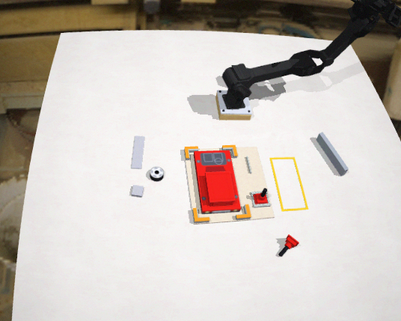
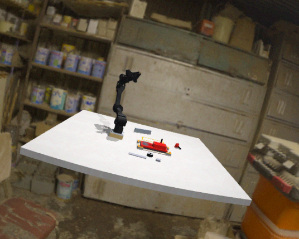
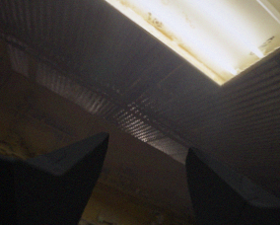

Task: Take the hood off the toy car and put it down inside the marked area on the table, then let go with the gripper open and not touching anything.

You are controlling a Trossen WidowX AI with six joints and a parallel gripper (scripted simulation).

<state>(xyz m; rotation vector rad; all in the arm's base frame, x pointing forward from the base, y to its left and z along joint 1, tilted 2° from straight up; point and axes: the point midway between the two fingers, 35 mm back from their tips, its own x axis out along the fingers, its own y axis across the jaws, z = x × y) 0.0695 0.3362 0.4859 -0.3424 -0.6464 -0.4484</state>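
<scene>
The red toy car (image 1: 201,185) (image 2: 146,145) sits on a pale board (image 1: 253,178) between orange corner brackets. A raised red block (image 1: 221,186) (image 2: 160,146), apparently the hood, rests on the car's front part. The marked area is a yellow rectangle outline (image 1: 295,209) on the table, to the right of the board in the top view, with nothing inside it. My gripper (image 1: 375,3) (image 2: 138,77) (image 3: 148,147) is open and empty, raised high and far from the car. The wrist view shows only the two dark fingers, the ceiling and a lamp.
On the board are a red piece with a black stick (image 1: 260,198) and a thin grey rod (image 1: 248,164). A grey bar (image 1: 332,154) lies right of the outline, a red-and-black piece (image 1: 290,242) below it. A grey strip (image 1: 138,152), wheel (image 1: 156,173) and small block (image 1: 137,191) lie left.
</scene>
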